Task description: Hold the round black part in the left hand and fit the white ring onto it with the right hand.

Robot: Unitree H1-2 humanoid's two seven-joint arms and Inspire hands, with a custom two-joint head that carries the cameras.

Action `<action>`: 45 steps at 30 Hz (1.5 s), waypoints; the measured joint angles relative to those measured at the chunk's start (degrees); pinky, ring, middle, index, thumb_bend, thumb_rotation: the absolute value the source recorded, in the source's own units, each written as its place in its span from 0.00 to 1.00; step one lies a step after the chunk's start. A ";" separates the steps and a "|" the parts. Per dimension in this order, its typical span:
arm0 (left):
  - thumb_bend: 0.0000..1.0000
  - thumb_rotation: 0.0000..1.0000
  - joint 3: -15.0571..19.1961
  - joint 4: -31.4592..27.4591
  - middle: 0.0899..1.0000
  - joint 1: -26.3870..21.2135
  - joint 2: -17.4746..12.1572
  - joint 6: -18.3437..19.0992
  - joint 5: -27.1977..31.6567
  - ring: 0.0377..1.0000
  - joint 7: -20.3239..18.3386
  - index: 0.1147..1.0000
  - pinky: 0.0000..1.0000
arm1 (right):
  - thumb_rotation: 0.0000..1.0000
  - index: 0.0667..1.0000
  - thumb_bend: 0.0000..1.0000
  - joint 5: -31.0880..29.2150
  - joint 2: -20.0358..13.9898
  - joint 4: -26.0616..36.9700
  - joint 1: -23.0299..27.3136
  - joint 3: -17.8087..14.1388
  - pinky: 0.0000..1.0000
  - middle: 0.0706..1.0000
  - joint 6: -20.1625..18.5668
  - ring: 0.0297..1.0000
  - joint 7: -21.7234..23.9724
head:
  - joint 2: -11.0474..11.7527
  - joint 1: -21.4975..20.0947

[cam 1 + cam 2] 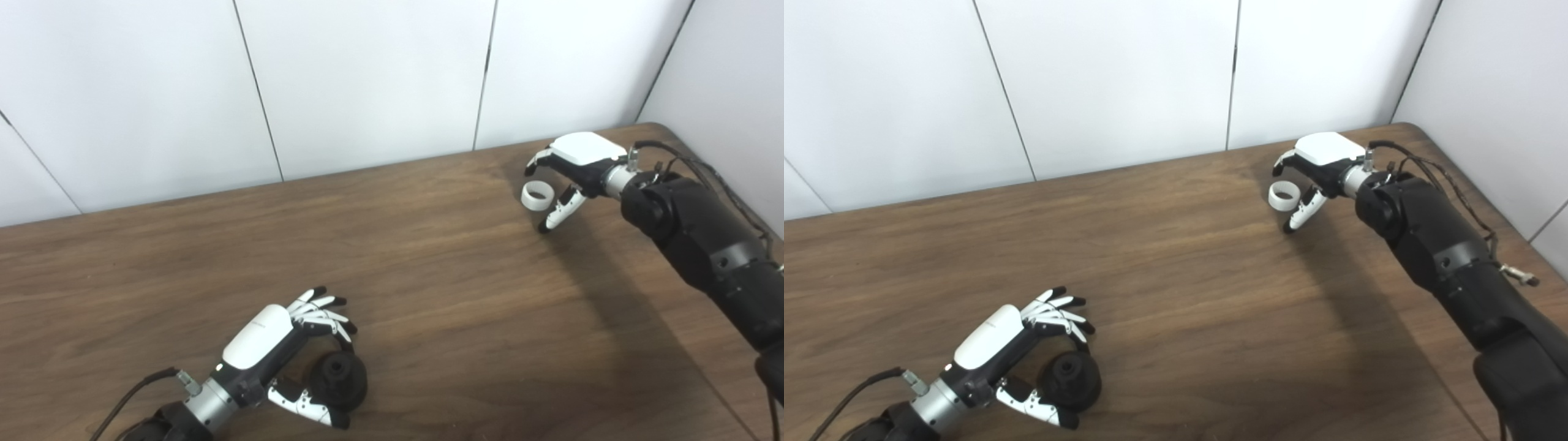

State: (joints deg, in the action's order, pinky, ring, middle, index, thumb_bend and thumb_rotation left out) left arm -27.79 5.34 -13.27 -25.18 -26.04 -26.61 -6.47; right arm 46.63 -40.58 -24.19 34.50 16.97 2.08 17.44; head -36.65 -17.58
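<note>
Reaching | left robot hand (288,343) open around round black part (340,380), lower left on bench (429,294) | right robot hand (572,168) open beside white ring (538,196), upper right | ring looked light, stiff; pinch its rim

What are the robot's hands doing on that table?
Each hand is going for its own piece. The left hand is curled around the black part, which sits on the table, not lifted. Far off on the other side, the right hand is open right beside the white ring, which also lies on the table. Nothing is fitted together yet.
</note>
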 measured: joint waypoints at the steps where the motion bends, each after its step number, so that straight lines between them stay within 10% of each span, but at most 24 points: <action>1: 0.52 0.06 0.19 -0.22 0.70 0.12 0.01 0.00 -0.02 0.90 -0.25 0.42 1.00 | 0.42 0.78 0.77 -0.04 0.01 0.01 0.00 0.02 0.91 0.89 -0.25 0.96 0.28 | 0.00 0.00; 45: 0.52 0.06 3.16 -2.14 0.70 1.63 1.46 0.00 0.51 0.89 -3.28 0.42 1.00 | 0.27 0.60 0.74 -0.85 -0.18 0.65 0.04 1.08 0.97 0.90 -1.05 1.00 -0.83 | -0.79 -1.05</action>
State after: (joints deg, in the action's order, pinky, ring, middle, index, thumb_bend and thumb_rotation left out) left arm -24.64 3.20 -11.64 -23.72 -26.03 -26.11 -9.75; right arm 45.78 -40.75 -23.54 34.54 18.05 1.04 16.61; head -37.44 -18.63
